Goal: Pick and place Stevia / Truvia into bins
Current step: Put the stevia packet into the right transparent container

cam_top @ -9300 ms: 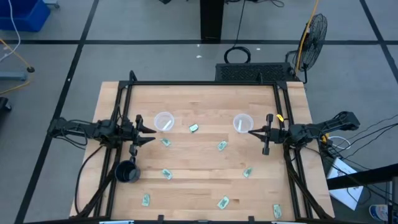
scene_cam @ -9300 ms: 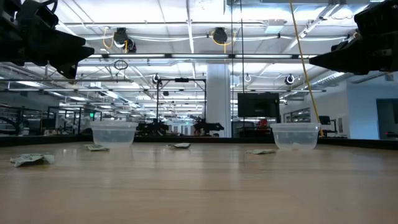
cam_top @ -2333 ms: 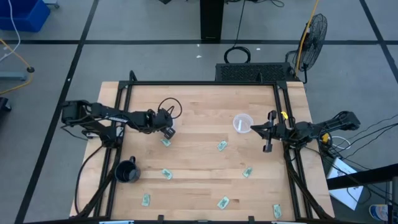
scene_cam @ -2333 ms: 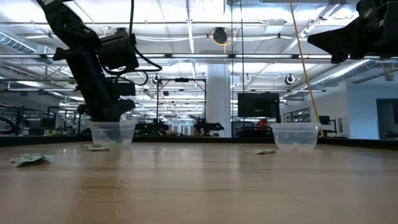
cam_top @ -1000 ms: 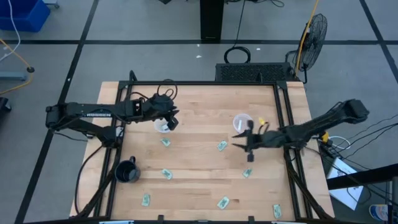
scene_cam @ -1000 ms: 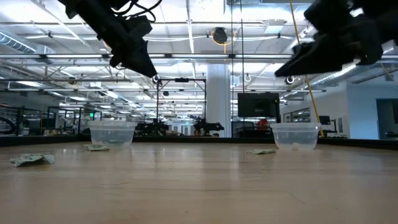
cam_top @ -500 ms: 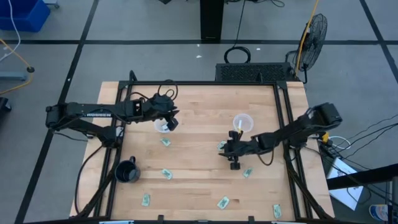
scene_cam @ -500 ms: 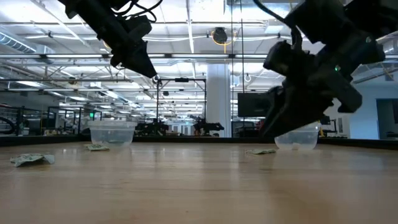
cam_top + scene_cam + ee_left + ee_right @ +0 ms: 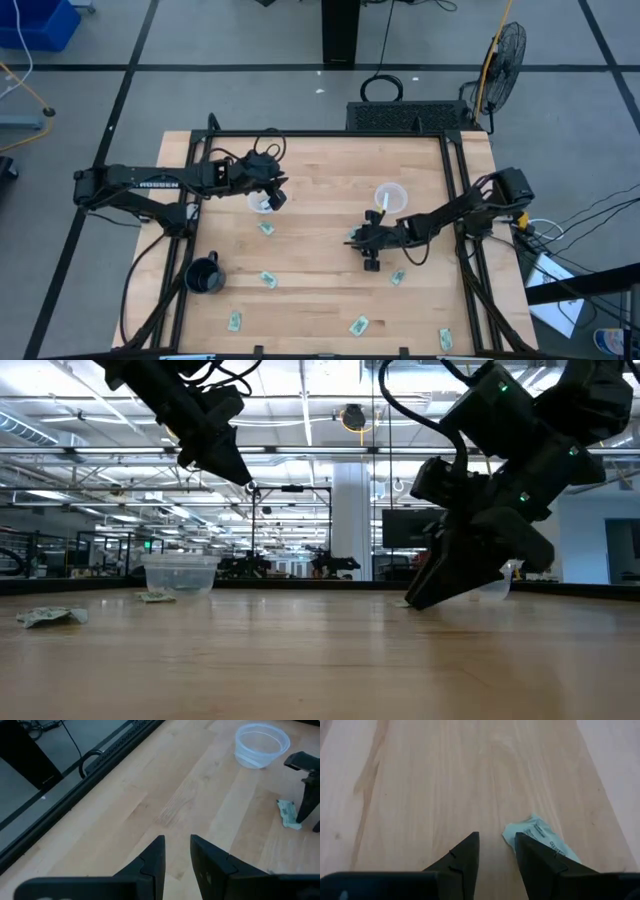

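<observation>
Left cup [image 9: 262, 201]: stood on the table [image 9: 320, 165], toward its left, under the left gripper [image 9: 277, 193].
Right cup [image 9: 390, 197]: stood right of centre, well apart from the left one.
Mug [image 9: 204, 276]: sat near the left edge, nearer the front than the left cup.
Right gripper [image 9: 353, 240]: was low over the middle, just beside a packet [image 9: 542, 840] (contact could not be told).
Other packets: lay scattered toward the front, one [image 9: 266, 228] just in front of the left cup.
</observation>
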`<state>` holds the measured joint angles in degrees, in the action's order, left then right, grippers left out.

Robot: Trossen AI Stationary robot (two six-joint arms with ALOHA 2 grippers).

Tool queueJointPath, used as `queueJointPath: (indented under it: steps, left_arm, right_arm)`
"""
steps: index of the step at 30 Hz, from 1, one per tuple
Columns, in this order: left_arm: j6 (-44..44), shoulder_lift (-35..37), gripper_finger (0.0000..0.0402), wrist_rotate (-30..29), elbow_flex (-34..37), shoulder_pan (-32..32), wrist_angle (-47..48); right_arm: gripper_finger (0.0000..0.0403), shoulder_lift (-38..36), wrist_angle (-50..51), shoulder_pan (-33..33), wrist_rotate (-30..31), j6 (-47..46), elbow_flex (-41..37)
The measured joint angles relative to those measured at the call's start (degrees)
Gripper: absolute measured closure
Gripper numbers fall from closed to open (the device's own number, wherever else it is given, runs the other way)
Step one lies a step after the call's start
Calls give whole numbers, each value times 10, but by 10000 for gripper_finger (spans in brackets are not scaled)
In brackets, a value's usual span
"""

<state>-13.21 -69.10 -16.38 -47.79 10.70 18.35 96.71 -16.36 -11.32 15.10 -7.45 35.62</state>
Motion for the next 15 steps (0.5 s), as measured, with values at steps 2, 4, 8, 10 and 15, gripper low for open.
queueJointPath:
  steps: [2, 4, 8, 10, 15]
  left_arm:
    - [0, 0, 305, 0, 0, 0, 0]
    - [0, 0, 305, 0, 0, 0, 0]
    - [0, 0, 305, 0, 0, 0, 0]
    - [0, 0, 305, 0, 0, 0, 0]
    - [-2, 0, 305, 0, 0, 0, 0]
  right_arm:
    - [292, 0, -1, 5, 1, 0, 0]
    - [301, 1, 0, 9, -1, 0, 0]
    - [324, 2, 6, 16, -22, -4, 0]
    - [340, 2, 9, 17, -23, -9, 0]
    - [391, 3, 8, 18, -25, -8, 0]
